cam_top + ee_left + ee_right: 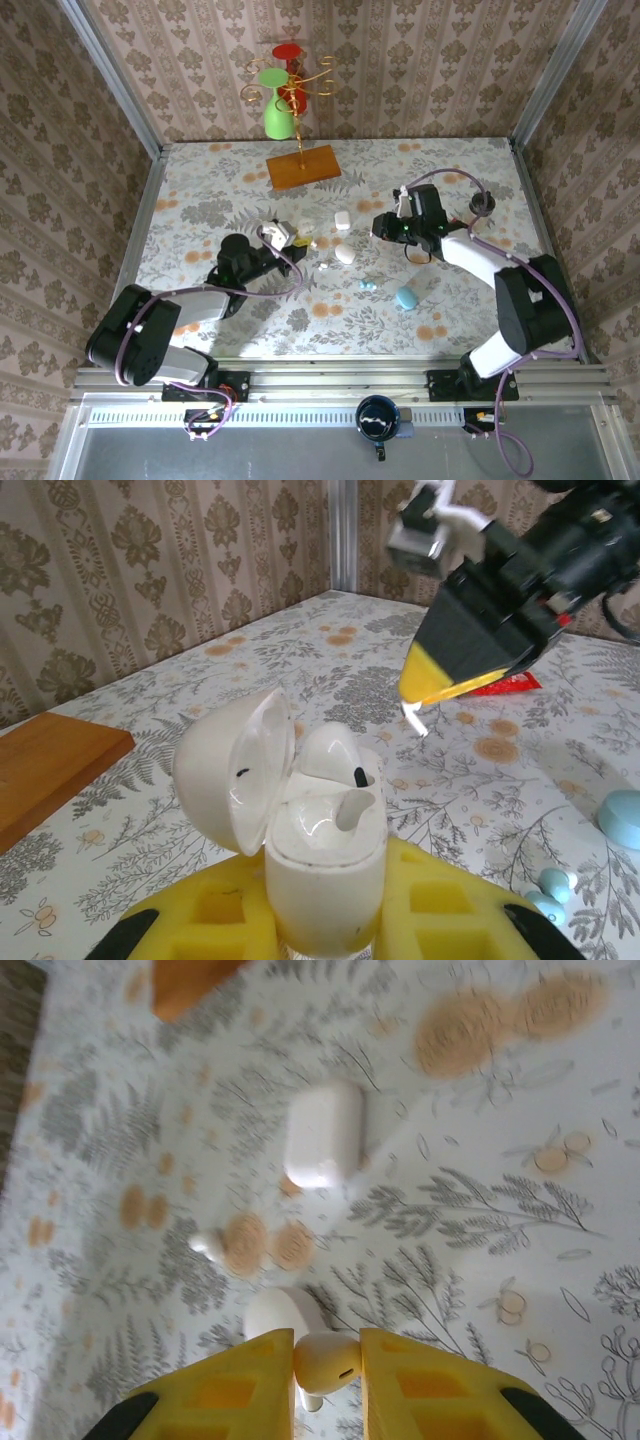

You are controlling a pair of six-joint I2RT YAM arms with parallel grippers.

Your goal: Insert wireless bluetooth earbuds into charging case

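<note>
Top view. Table (200, 300) holds both arms' work near its middle. Left claw (272, 241) is clenched on an open white case (281, 233), left of centre. Right claw (384, 228) hangs to the right of it, well apart. A small closed case (343, 220) and a white oval case (345, 254) lie between the 2 claws. A blue case (406, 297) and blue buds (367, 286) lie nearer the arm bases, off the direct line. A wooden board (303, 166) sits toward the back. The table edges and walls are far from both claws, so there is plenty of room.

Left wrist view. The open case stands upright between yellow fingers (205, 912), its lid (235, 770) swung back to the left. 1 slot looks filled by a white bud. The nearer slot (350, 810) looks empty. The right claw is in the air beyond.

Right wrist view. The right claw grasps 1 white bud (322, 1360) between its pads, above the table. The oval case is directly beneath it, with a loose bud (207, 1245) and the closed case farther off.

Judgement: the step in hand is carrying this bud to the empty slot.
- Travel high over the 2 cases in between.
- Turn the bud stem-down and stop square over the open slot.
- Descend straight, clear of the lid and the seated bud.
- The left claw should hold the case level and let go only once the bud is seated.
</note>
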